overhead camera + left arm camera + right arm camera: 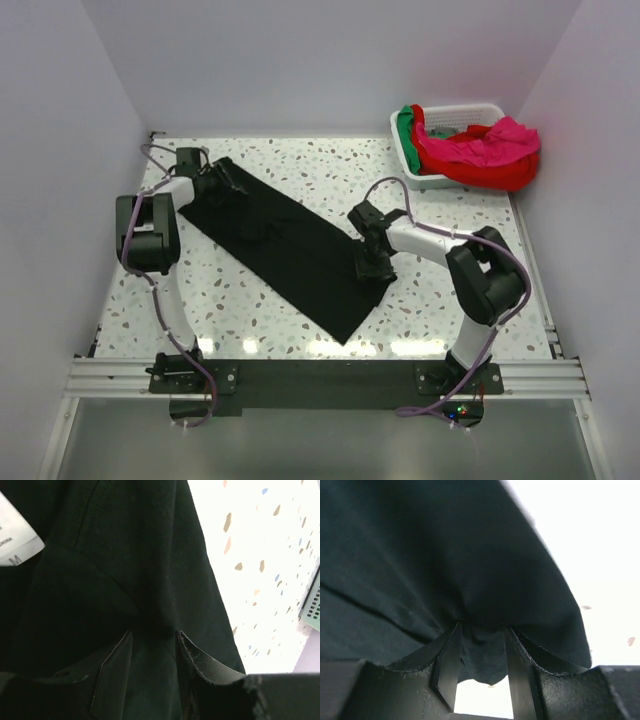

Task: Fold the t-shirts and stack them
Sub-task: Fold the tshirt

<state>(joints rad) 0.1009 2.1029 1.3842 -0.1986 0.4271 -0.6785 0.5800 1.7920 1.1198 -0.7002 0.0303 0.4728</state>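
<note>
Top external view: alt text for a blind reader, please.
A black t-shirt lies diagonally on the speckled table, the left gripper pinching its far end, the right gripper its right edge. A white basket at far right holds more shirts.

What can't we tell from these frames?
Neck label, left wrist: cut off by the left edge; only "CHINA" and "M" read.
Basket, top view: red t-shirt and pink t-shirt cover most of the green t-shirt; anything beneath is hidden.
Black t-shirt, top view: folded layers indistinguishable, uniformly dark.
Table, right wrist: washed out by glare.
</note>
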